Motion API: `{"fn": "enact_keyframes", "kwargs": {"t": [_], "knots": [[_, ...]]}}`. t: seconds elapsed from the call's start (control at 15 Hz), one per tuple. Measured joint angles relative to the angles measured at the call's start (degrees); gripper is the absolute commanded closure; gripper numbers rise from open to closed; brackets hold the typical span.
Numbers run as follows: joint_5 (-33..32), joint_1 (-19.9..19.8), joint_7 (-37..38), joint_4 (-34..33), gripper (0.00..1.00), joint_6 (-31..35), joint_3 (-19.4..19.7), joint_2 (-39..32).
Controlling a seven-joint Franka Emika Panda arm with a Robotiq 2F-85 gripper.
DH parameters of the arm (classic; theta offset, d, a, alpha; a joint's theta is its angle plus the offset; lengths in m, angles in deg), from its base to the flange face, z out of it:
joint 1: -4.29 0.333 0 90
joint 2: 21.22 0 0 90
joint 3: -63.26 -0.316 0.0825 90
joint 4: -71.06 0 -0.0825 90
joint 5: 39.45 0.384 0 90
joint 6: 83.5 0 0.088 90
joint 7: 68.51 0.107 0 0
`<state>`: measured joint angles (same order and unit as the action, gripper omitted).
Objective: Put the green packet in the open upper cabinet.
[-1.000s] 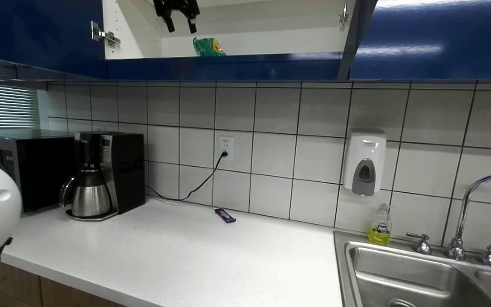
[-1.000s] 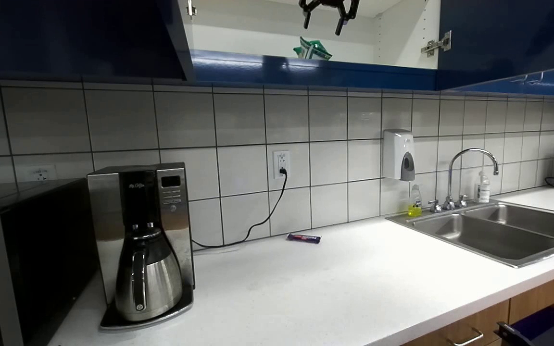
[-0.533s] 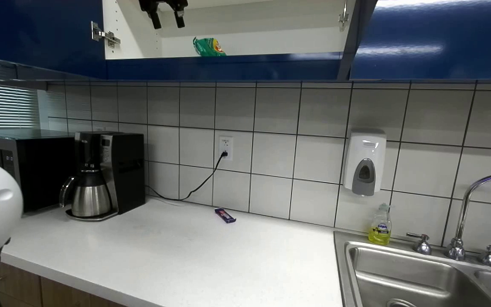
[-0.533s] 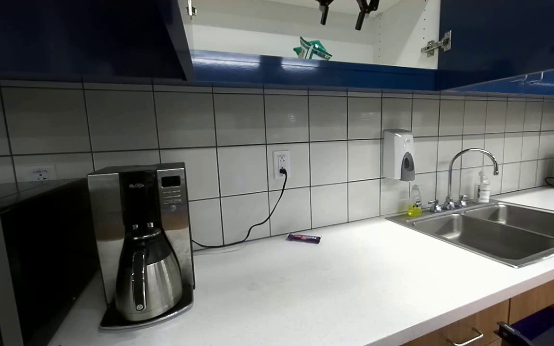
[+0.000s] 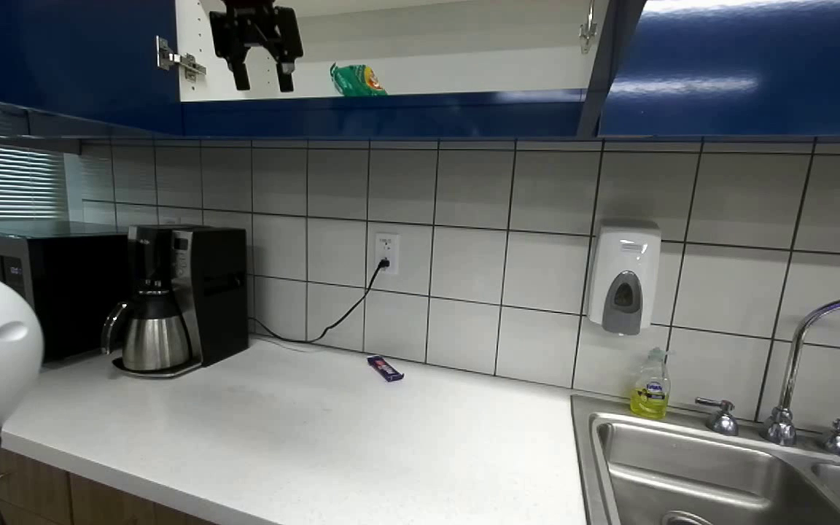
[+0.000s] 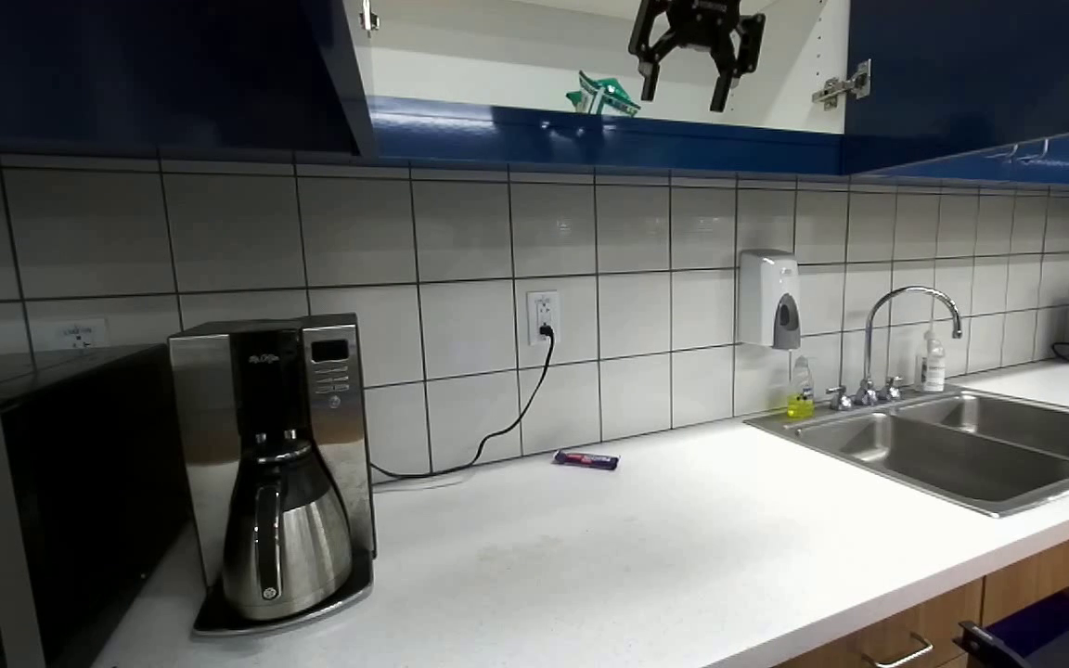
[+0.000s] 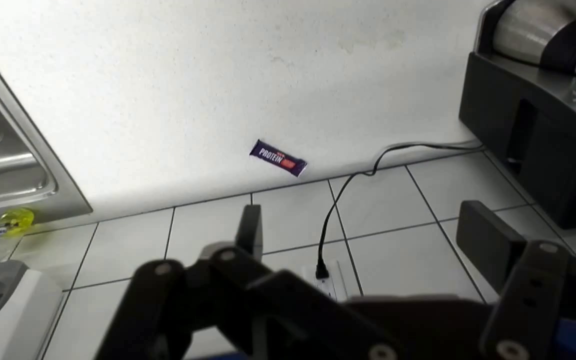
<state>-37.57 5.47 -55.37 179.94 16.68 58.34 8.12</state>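
One green packet, in an exterior view: sits inside the open upper cabinet; shows an orange-yellow mark; looks settled, though hidden along the bottom by the dark blue trim.
Fingers, in an exterior view: hang spread, pinching nothing, clear of the green packet.
Dark blue door, in an exterior view: stands open; not asked to be shut.
Green packet, in an exterior view: pokes up behind the dark blue trim, crumpled, free of any grip.
Fingers, in an exterior view: point downward, parted, with no visible contact with the green packet.
Fingers, in the wrist view: gape wide over the tile wall, with nothing caught between; judged to be out in front of the open upper cabinet.
Table, in the wrist view: carries a purple protein bar, not part of the task.
Open upper cabinet, progress: judged to hold the green packet as asked; calls for no further placing.
Fingers, remaining: judged to need only drawing away without brushing the green packet.
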Motion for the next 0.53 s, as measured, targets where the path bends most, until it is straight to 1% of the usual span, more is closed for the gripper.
{"fn": "enact_keyframes", "kwargs": {"t": [0.53], "knots": [[0.7, 0.5, -1.6, 13.9, 0.00, -0.2, 0.1, 2.8]]}}
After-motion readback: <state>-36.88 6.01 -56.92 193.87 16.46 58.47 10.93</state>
